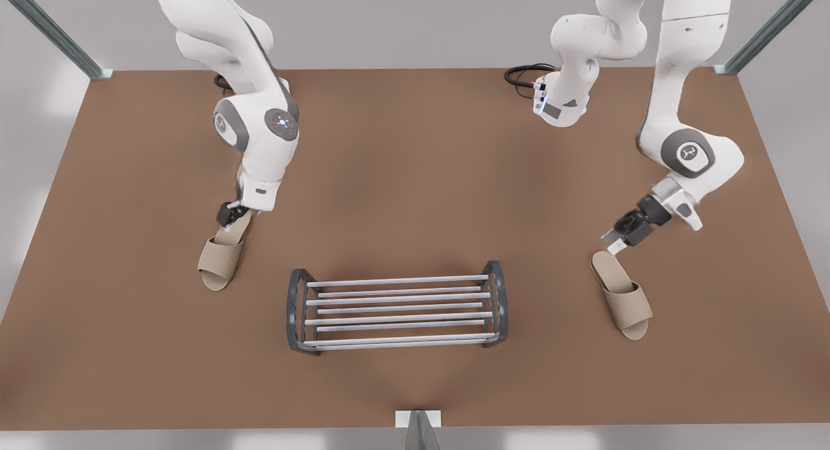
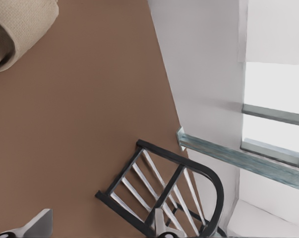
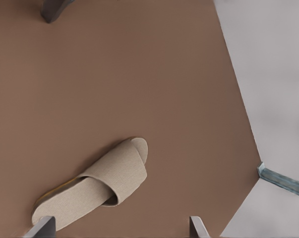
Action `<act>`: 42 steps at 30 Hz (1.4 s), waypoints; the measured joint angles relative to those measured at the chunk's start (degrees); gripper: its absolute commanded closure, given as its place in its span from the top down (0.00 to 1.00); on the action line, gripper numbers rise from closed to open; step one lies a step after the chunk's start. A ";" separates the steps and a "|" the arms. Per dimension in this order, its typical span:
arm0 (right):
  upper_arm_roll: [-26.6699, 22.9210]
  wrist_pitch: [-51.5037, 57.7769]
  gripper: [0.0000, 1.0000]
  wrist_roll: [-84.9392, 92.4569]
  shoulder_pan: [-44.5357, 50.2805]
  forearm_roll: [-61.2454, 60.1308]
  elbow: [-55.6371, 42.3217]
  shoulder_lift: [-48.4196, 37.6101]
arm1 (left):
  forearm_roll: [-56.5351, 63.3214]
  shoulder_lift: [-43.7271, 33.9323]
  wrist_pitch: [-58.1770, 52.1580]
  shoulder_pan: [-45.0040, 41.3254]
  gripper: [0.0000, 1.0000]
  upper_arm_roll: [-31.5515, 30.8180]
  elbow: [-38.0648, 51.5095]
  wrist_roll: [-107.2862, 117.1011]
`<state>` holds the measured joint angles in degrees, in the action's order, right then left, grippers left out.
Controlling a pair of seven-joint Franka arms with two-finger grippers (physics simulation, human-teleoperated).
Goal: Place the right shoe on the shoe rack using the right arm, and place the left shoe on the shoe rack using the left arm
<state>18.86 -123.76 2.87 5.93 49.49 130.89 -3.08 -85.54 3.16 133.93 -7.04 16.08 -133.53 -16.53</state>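
Right wrist view has the right gripper (image 3: pixel 120 221) spread wide over the heel of the right shoe (image 3: pixel 99 181), apparently to straddle it; that shoe lies flat just off one end of the shoe rack (image 1: pixel 395 307). Off the rack's other end, the left gripper (image 1: pixel 228 220) sits at the heel of the left shoe (image 1: pixel 219 260); whether it has clamped I cannot tell.

The shoe rack (image 1: pixel 397 310) stands alone mid-table, with bare brown table (image 1: pixel 415 177) on all sides and nothing over its bars. Wide open lanes separate it from the left shoe (image 1: pixel 224 255) and the right shoe (image 1: pixel 621 294), one on each side.
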 measured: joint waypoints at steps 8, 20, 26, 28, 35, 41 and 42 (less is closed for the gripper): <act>-0.60 -13.60 1.00 -15.77 -8.46 48.41 12.96 5.33 | -30.80 6.02 2.96 0.09 1.00 3.20 -5.51 -27.89; -1.47 -16.28 1.00 -39.78 -12.35 78.10 18.64 11.11 | -50.88 13.60 -2.26 0.35 1.00 5.65 -7.08 -59.18; -1.95 -14.36 1.00 -47.67 -12.37 81.62 21.37 11.40 | -59.58 15.25 -2.89 0.33 1.00 2.62 -6.60 -65.26; -2.05 -13.46 1.00 -49.75 -12.66 81.97 22.03 11.32 | -61.03 16.33 -2.85 0.29 1.00 1.02 -5.78 -65.63; -5.03 -11.06 1.00 -55.46 -12.84 84.77 22.45 11.69 | -63.98 20.35 -2.09 0.60 1.00 0.28 -0.28 -66.56; -8.84 -8.92 1.00 -58.95 -12.52 90.97 20.45 15.57 | -64.55 25.07 -0.81 1.43 1.00 0.35 6.32 -67.00; -8.93 -8.51 1.00 -59.43 -12.27 91.43 19.89 16.11 | -64.60 25.76 -0.70 1.51 1.00 0.35 7.11 -67.06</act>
<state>9.93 -132.27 -56.56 -6.34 140.92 150.79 13.03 -150.14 28.92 133.23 -5.53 16.43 -126.42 -83.60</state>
